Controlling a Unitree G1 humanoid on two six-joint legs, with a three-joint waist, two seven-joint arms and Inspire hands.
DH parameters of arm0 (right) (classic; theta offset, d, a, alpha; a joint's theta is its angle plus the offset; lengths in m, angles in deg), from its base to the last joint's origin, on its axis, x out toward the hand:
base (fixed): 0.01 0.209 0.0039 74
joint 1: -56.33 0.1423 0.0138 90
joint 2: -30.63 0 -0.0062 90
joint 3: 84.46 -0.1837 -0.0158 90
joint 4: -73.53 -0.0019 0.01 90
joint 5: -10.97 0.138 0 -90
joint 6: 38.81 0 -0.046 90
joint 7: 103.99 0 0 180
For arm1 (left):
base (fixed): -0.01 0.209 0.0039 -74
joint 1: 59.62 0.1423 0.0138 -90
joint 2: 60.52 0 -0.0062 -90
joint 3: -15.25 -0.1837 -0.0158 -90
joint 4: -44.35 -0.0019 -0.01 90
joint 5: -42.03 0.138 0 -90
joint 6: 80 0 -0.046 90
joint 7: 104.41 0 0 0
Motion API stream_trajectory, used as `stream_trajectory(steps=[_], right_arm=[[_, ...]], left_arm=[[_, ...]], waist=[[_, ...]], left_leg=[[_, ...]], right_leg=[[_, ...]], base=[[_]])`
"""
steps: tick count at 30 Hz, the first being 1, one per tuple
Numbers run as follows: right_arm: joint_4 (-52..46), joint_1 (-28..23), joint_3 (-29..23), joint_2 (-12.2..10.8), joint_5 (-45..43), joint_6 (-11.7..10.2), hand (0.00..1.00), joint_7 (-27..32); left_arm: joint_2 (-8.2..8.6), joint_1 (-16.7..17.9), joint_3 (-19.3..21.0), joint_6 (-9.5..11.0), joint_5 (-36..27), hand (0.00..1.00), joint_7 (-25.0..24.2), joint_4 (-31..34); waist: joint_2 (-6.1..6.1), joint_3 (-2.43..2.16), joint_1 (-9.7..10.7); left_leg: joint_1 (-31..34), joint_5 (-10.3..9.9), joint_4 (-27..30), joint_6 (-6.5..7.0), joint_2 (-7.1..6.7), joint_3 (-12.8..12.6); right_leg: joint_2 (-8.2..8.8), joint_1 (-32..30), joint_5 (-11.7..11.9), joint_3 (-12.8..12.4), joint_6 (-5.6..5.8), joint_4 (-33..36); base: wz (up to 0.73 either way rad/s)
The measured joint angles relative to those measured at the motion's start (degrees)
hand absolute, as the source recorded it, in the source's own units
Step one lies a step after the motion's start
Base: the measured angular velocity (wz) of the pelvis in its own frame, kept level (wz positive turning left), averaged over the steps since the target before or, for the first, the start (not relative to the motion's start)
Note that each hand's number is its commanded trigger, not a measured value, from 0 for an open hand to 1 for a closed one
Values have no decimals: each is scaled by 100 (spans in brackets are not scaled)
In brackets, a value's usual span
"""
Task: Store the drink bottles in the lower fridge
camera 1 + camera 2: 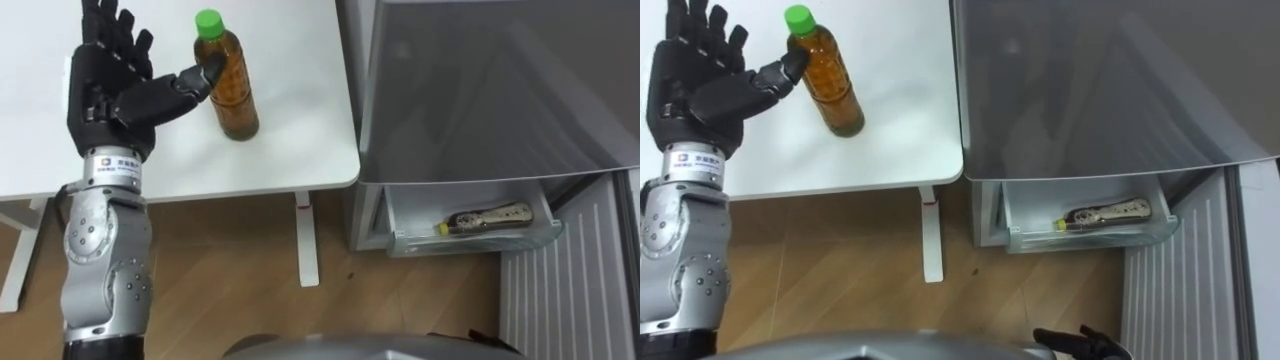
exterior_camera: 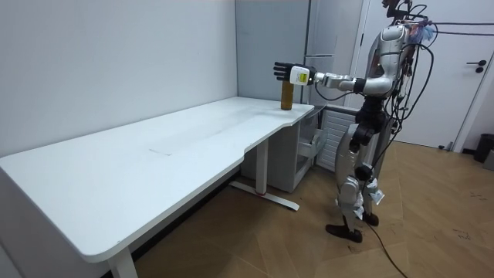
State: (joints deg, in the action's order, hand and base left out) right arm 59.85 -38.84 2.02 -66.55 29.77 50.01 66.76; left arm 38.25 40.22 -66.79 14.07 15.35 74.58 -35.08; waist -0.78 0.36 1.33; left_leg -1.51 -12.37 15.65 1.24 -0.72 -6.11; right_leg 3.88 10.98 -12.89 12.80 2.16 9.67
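Note:
A bottle of amber tea (image 1: 228, 85) with a green cap stands upright near the right front corner of the white table (image 1: 290, 150). My left hand (image 1: 120, 100) is raised just left of it, open, fingers spread; the thumb tip is in front of the bottle's shoulder and nothing is curled round it. From the room view I stand at the table's end by the fridge, left arm stretched out to the bottle (image 2: 286, 99). The lower fridge drawer (image 1: 400, 225) is pulled out, and a second bottle (image 1: 488, 218) lies on its side in it. Dark fingertips of my right hand (image 1: 1080, 345) show at the bottom edge.
The grey fridge top (image 1: 500, 90) stands right beside the table's edge. An open white ribbed door (image 1: 570, 290) juts out to the right of the drawer. A white table leg (image 1: 306, 240) stands on the wooden floor to the left of the drawer.

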Motion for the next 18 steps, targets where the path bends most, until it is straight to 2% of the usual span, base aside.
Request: stream_trajectory(steps=[5, 8, 12, 18], right_arm=[[3, 40, 13, 8, -107, -6, 0, -30], [16, 65, 9, 13, -129, -5, 0, -84], [56, 105, 7, 21, -130, 5, 0, -113], [55, 139, 4, 51, -138, 101, 0, -180]], left_arm=[[-7, 0, -241, -2, 14, 0, -149, -1], [-7, 0, -345, -10, 231, 0, -250, -1], [-8, 0, -381, -168, 531, 0, -338, -1], [-9, 0, -373, -268, 868, 0, -361, -1]], waist=[[-5, 8, 18], [-6, 21, 35], [5, 26, 60], [24, 26, 96]], left_leg=[[-3, 0, -7, 0, -2, 9], [-2, 0, -8, -1, 0, 7], [6, -1, -8, -1, 0, 8], [11, -1, -9, -1, 1, 5]], right_leg=[[0, -1, 0, -1, 0, -2], [-1, -3, 0, 0, 0, -4], [-1, -9, 0, 0, 0, -5], [-1, -12, 0, 5, 0, -5]], base=[[0], [0], [0], [0]])
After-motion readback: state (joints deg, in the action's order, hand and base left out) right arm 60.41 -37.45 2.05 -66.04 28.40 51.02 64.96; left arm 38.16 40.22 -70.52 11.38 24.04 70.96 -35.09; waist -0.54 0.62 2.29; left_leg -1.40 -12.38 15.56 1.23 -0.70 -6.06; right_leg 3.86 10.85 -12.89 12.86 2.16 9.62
